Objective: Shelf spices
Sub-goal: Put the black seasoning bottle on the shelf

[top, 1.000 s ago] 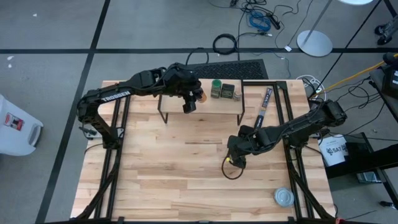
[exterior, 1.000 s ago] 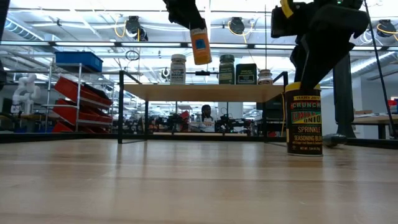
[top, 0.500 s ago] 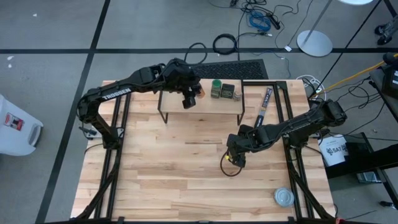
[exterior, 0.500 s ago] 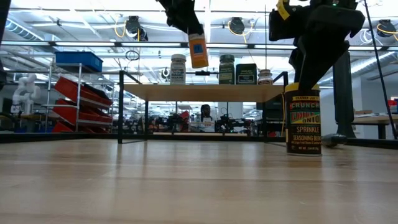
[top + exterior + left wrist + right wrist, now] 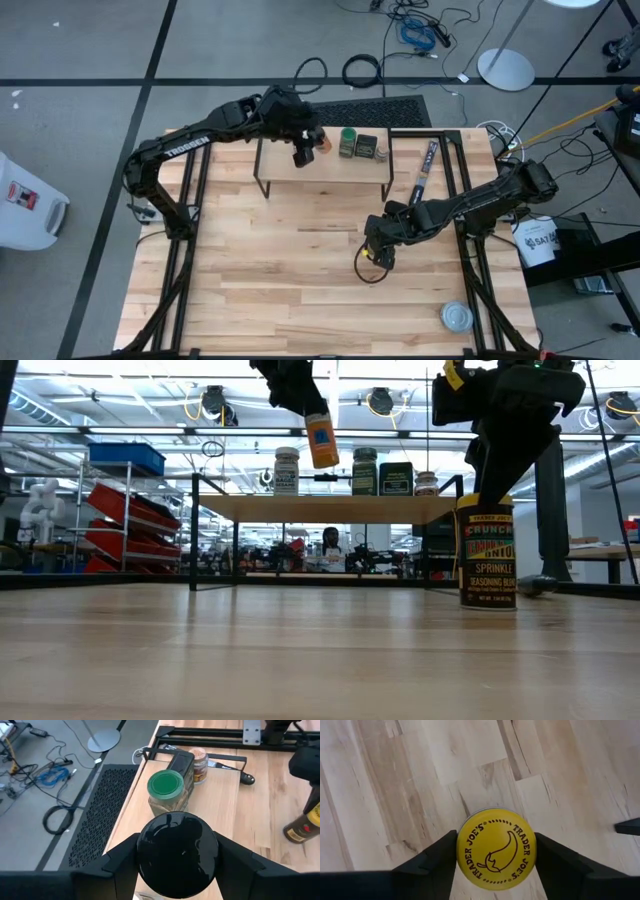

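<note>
My left gripper (image 5: 306,150) is shut on the orange jar (image 5: 321,440), high over the shelf (image 5: 322,172), a low rack with a light plank top on thin black legs. On that plank stand the white-lidded jar (image 5: 286,470), the green-lidded jar (image 5: 166,786), the dark square tin (image 5: 366,146) and the small clear-brownish jar (image 5: 200,762). My right gripper (image 5: 378,253) is shut on the yellow-lidded jar (image 5: 487,552), which stands by its base on the table in front of the shelf's right end. My left gripper pinches the orange jar at its black-lidded upper end (image 5: 177,854), one finger (image 5: 122,862) on each side, coming from above. The jar hangs below the fingers, slightly tilted, lifted clear above the shelf top. My right gripper pinches the yellow-lidded jar at its lid (image 5: 496,849), with a finger (image 5: 437,857) against each side of the rim, pointing down from above. The jar is upright with its base on the table.
A long thin dark-handled tool (image 5: 427,170) lies right of the shelf. A flat round silver tin (image 5: 457,317) sits near the table's near right corner. A black frame (image 5: 455,160) runs along the right side. Bare wood (image 5: 270,270) spreads left of the right gripper.
My left gripper has carried the orange jar toward the table's far edge, from the shelf's front edge to over its plank, still shut on it and held high. The right gripper and the yellow-lidded jar have stayed about where they were.
</note>
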